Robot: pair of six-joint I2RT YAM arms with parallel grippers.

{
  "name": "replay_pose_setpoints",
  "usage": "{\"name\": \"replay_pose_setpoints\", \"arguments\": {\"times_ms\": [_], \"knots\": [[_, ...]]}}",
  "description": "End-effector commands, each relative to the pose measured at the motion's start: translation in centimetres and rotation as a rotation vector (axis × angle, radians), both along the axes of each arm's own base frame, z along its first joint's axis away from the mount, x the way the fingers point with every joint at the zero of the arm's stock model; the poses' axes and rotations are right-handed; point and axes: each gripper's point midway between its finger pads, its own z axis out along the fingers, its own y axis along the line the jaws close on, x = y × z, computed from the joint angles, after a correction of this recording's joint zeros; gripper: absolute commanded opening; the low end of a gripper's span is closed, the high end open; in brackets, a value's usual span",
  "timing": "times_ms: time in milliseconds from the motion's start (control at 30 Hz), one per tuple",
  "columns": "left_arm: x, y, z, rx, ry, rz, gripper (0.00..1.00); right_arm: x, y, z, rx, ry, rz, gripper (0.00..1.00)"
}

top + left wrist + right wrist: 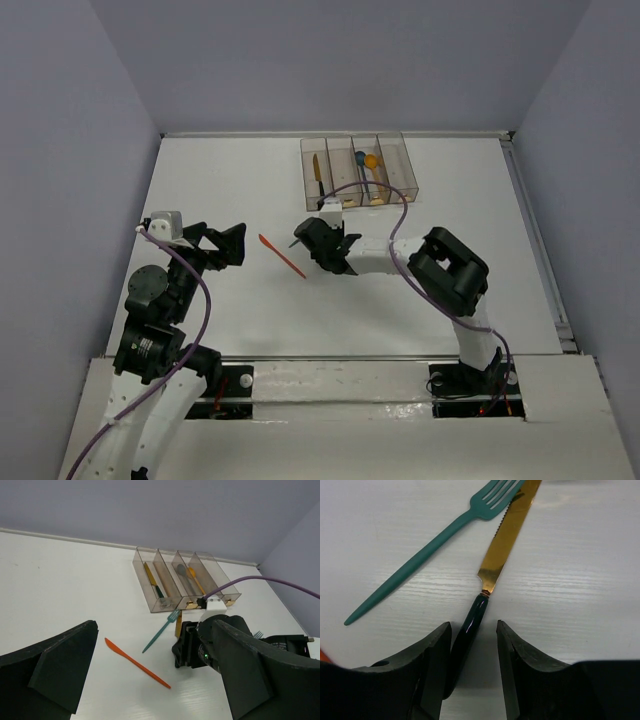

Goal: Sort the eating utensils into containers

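The step in hand is the pickup of a gold-bladed knife that lies flat on the white tabletop just short of the containers. In the right wrist view the right gripper is down at tabletop level with its jaws part-open around the knife's dark handle. The handle runs between the two fingers and seems to lean on one of them, with a sliver of tabletop showing before the other, so the grip does not look made yet. A teal fork lies just beside the knife, its tines near the blade, and its tapered handle angles away from the gripper. An orange knife lies apart from both, nearer the left arm. The left gripper hovers wide open and empty above that side of the tabletop. The row of bins already holds some pieces. A similar gold knife lies in the end compartment nearest the left arm, and two spoons lie further along, though through the smoky walls I cannot say for certain which compartment each spoon is in. Next, the jaws would need to close squarely on the handle without nudging the fork. The lift should then be straight up, and the carry should go to the compartment holding the matching knife. With at least four pieces loose on the tabletop, the sort looks roughly half done.
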Motion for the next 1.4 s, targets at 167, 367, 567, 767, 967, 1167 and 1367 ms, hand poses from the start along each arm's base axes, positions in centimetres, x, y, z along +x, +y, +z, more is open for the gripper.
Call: {"name": "replay_pose_setpoints", "arguments": {"times_ms": [167,367,567,767,967,1167,1367], "knots": [[-0.4,-0.2,3.0,-0.038,-0.087,-0.016,0.99,-2.1,-5.4,-0.2,-0.126,0.015,-0.109,0.35],[-0.2,-0.2,2.9,-0.035,-0.080,-0.014,0.99,-2.8,-7.0,0.9,-0.126,-0.004,-0.152,0.22],[-0.2,-0.6,2.7,-0.029,-0.077,-0.038,0.99,-3.8,-8.6,2.4,-0.124,-0.015,-0.149,0.07],[-0.4,-0.3,3.0,-0.031,-0.086,-0.024,0.99,-6.0,-8.3,3.6,-0.056,0.027,-0.052,0.00],[-0.5,-0.4,3.1,-0.030,-0.091,-0.032,0.99,-8.1,-5.3,8.5,0.136,-0.019,0.169,0.00],[-0.6,-0.3,3.3,-0.031,-0.097,-0.030,0.99,-4.3,-2.6,14.7,0.161,-0.158,0.265,0.00],[-0.7,-0.1,3.2,-0.028,-0.098,-0.024,0.99,4.3,-1.0,16.2,0.167,-0.215,0.253,0.00]]}}
